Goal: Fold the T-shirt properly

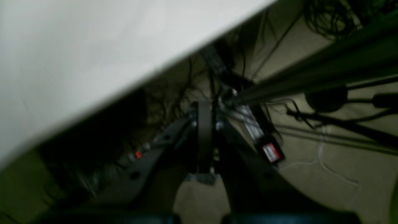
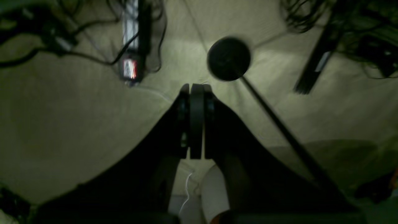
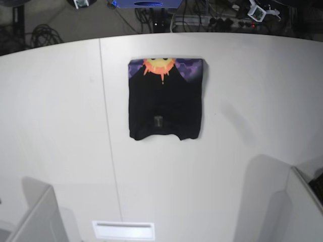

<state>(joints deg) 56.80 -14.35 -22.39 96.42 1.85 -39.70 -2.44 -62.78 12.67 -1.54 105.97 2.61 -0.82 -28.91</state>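
T-shirt [image 3: 165,100], folded into a compact rectangle, is left flat on the table [image 3: 242,101], well apart from both grippers' fingers [image 1: 204,137] [image 2: 196,121], pressed together, empty, apparently retired.

Left gripper [image 1: 205,137]: black, two broad fingers [image 1: 146,161] tapering to a narrow tip at 12 o'clock; flat dark pads; small silver screws near the tip; round holes along one finger.

Right gripper [image 2: 196,121]: black, same tapered two-finger shape; grey pad strip down the centre.
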